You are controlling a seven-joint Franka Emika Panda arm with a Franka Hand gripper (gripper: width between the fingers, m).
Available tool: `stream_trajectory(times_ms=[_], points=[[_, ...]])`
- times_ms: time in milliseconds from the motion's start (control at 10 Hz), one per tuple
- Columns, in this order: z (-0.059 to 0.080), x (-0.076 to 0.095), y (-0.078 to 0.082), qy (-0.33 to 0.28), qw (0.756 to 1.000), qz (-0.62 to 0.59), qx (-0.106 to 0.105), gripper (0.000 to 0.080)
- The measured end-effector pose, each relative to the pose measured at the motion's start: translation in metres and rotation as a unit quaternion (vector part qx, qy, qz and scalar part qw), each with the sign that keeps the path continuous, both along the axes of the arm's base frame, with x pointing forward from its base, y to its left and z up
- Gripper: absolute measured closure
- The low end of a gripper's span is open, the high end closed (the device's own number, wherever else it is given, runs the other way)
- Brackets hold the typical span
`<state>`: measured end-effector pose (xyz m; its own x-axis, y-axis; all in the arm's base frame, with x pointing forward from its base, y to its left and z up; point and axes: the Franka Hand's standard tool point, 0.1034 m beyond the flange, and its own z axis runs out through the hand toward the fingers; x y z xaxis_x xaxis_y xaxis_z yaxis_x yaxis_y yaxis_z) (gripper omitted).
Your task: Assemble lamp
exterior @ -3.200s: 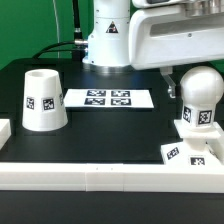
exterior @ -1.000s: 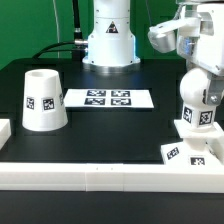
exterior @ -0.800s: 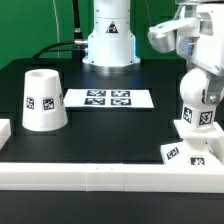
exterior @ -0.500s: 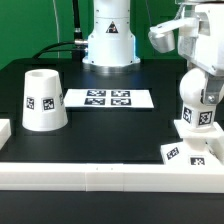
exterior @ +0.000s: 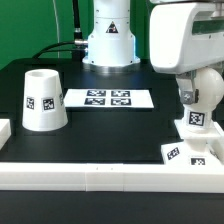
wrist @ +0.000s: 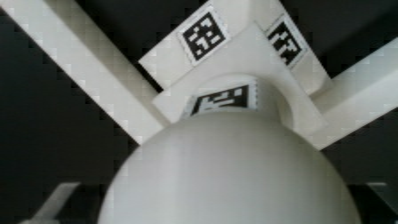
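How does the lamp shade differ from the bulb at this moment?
The shade is an open-topped tapered cup; the bulb is closed and round-topped. The shade stands alone on the table at the exterior view's left; the bulb sits on the base at the right, beneath the arm. Both are matte white with square tags.

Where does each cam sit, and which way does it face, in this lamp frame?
Exterior view: off the arm, across the table from the robot's pedestal, looking slightly down at the shade, marker board and bulb; the pedestal and the arm's white end housing show.
Wrist view: on the wrist, close above the bulb, facing down past it to the base; fingertips visible at the lower left and right edges.
Shared: bulb and base.
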<state>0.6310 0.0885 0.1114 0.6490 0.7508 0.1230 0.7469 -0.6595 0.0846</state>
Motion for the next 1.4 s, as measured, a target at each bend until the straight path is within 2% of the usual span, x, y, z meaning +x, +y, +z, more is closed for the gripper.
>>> stream_trajectory(times_ms=[500,800,900,1100,1400], points=[[0.0018,0.0028,-0.0022,0.001,0.988,-0.154,0.023,0.0220],[0.0042,0.0055,-0.0059,0.003,0.955,-0.291,0.052,0.0220],[0.0038,0.0057,-0.0076,0.007,0.931,-0.359,0.066,0.0220],[0.0024,0.0055,-0.0072,0.009,0.895,-0.439,0.081,0.0220],[-0.0024,0.0004,0.0004,0.024,0.805,-0.582,0.110,0.0220]])
